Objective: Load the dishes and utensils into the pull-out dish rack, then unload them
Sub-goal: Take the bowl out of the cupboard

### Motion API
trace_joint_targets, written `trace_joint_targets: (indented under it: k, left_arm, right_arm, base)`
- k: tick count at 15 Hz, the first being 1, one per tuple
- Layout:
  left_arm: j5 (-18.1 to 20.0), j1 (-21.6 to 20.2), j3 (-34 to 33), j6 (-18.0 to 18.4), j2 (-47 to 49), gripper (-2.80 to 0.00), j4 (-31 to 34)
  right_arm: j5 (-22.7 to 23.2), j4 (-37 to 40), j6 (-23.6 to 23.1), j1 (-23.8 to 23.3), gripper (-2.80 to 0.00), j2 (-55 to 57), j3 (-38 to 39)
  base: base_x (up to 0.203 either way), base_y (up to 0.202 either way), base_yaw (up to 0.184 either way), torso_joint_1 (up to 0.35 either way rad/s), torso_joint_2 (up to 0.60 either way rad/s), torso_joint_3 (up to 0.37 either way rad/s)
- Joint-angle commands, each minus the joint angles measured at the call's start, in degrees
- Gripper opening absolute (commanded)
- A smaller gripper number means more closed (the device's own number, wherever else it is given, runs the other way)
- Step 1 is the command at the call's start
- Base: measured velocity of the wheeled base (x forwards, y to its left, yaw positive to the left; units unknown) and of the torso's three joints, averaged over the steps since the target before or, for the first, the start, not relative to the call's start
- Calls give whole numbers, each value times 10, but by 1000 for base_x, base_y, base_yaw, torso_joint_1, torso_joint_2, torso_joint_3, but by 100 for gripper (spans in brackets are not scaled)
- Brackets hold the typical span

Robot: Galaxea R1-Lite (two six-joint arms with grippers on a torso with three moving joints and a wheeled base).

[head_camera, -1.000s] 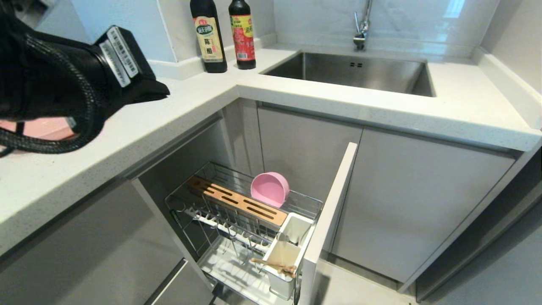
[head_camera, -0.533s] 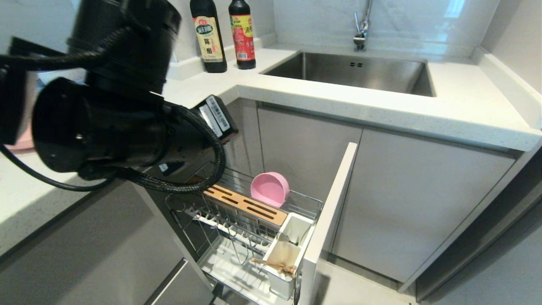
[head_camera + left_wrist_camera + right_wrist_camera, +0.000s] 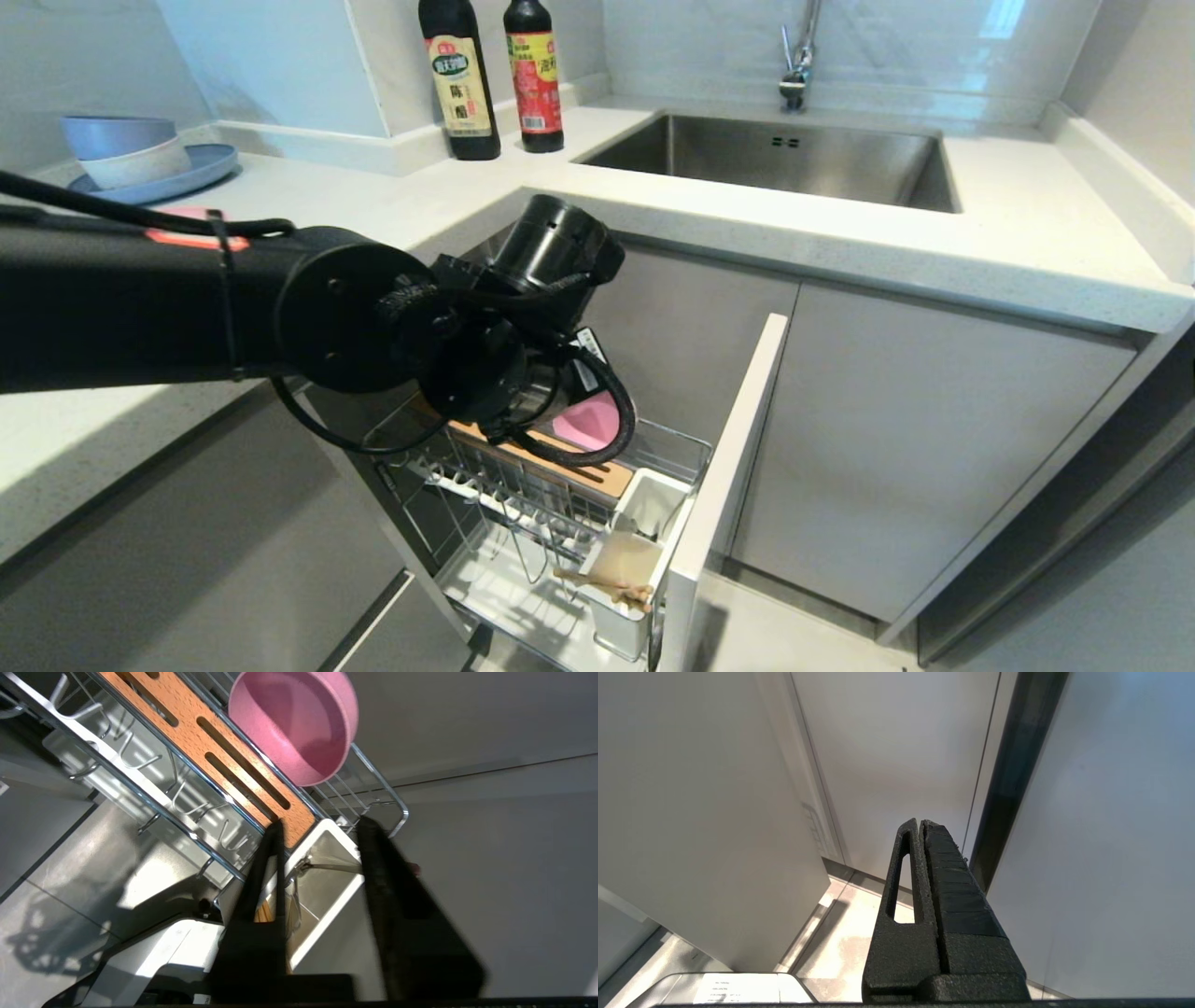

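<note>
The pull-out dish rack [image 3: 467, 467] stands drawn out below the counter. The small pink bowl [image 3: 294, 723] rests on its side at the rack's far end, beside the bamboo strip [image 3: 224, 751]. My left arm reaches in from the left, and its wrist hides part of the bowl [image 3: 590, 422] in the head view. My left gripper [image 3: 320, 828] hangs open and empty over the white utensil cup [image 3: 327, 896]. The spoon's thin handle [image 3: 329, 868] lies across the cup, and the chopsticks [image 3: 607, 588] stick out of its near compartment. A pink sliver of the plate [image 3: 177, 214] shows behind the arm. My right gripper [image 3: 920, 822] is shut.
The rack's grey cabinet front [image 3: 728, 485] stands at its right. The counter edge [image 3: 392, 271] overhangs the rack's inner end. On the counter are a blue plate with bowls [image 3: 140, 159], two dark bottles [image 3: 459, 79] and the sink [image 3: 775, 154].
My left arm has swung from above the counter down and to the right, over the rack. It now hides part of the bowl and uncovers the blue dishes.
</note>
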State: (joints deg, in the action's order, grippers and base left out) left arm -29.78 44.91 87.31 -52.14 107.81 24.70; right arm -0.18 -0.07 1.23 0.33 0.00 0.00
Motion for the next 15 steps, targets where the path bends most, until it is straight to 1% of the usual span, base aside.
trace_joint_targets:
  k: [1, 3, 6, 9, 12, 15]
  left_arm:
    - [18, -16, 15, -3, 46, 0, 1]
    - [51, -31, 30, -3, 71, 0, -1]
    - [73, -54, 71, -1, 120, 0, -21]
    - [94, -71, 98, 2, 171, 0, -47]
    - [140, -89, 133, 7, 213, 0, -79]
    - [167, -101, 164, 21, 244, 0, -100]
  right_arm:
    - [0, 0, 0, 0, -280, 0, 1]
    - [0, 0, 0, 0, -280, 0, 1]
    - [0, 0, 0, 0, -280, 0, 1]
    - [0, 0, 0, 0, -280, 0, 1]
    - [0, 0, 0, 0, -280, 0, 1]
    - [0, 0, 0, 0, -280, 0, 1]
  base:
    - [0, 0, 0, 0, 0, 0]
    - [0, 0, 0, 0, 0, 0]
    - [0, 0, 0, 0, 0, 0]
    - [0, 0, 0, 0, 0, 0]
    - [0, 0, 0, 0, 0, 0]
    - [0, 0, 0, 0, 0, 0]
